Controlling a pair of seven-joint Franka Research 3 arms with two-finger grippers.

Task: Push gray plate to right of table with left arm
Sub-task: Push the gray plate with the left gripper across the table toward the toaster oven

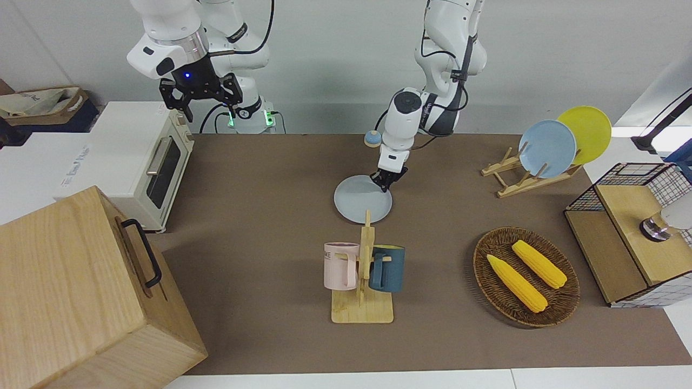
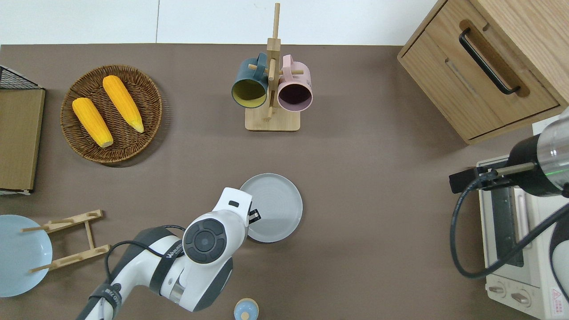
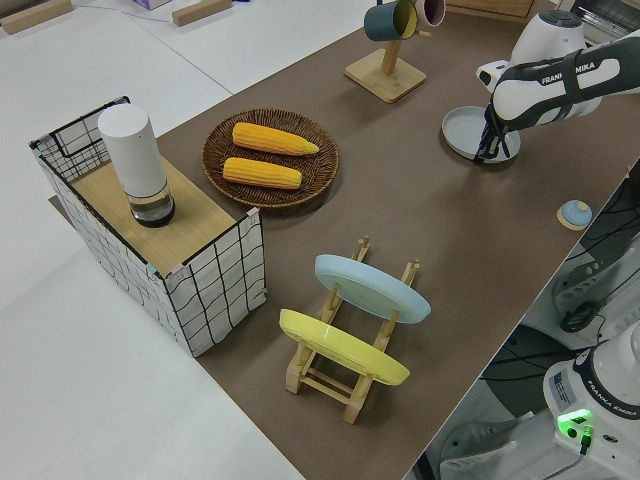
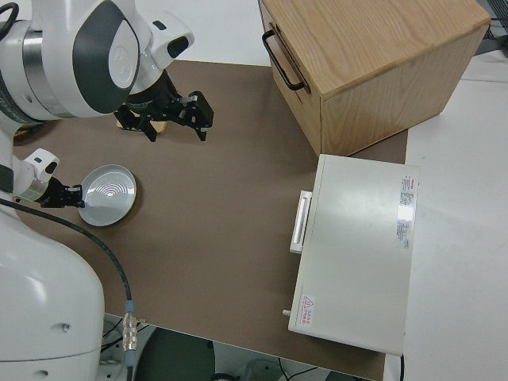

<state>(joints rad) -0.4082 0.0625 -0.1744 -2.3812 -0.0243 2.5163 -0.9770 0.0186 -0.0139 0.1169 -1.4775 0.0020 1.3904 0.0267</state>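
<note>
Plate work, taken view by view. From the front, the gray plate (image 1: 362,205) lies flat on the brown counter (image 1: 259,178), near the middle of its length, just nearer to the robots than the mug stand (image 1: 363,281) with its pink mug (image 1: 339,265) and dark blue mug (image 1: 387,268). The left arm (image 1: 403,121) bends down so that the left pincer (image 1: 385,181) sits at the plate's rim on the side toward the left arm's end; whether its fingers are wide or narrow I cannot tell. The right pincer (image 1: 200,92) is parked up in the air, jaws spread wide, holding nothing.

From overhead, the gray plate (image 2: 274,207) is well apart from the wicker basket (image 2: 153,104) holding two corn cobs (image 2: 122,109), and the left pincer (image 2: 254,216) touches the plate's edge nearest the dish rack (image 2: 71,240). A small blue bell (image 2: 246,310) sits nearer to the robots than the plate.

From the left side, the left pincer (image 3: 490,148) reaches down onto the gray plate (image 3: 465,132); a sky-blue plate (image 3: 372,287) and a yellow plate (image 3: 340,347) lean in the rack.

From the right side, the gray plate (image 4: 111,194) rests on the counter with the left pincer (image 4: 70,196) against its rim, well apart from the white toaster oven (image 4: 357,246) and the wooden cabinet (image 4: 373,63).
</note>
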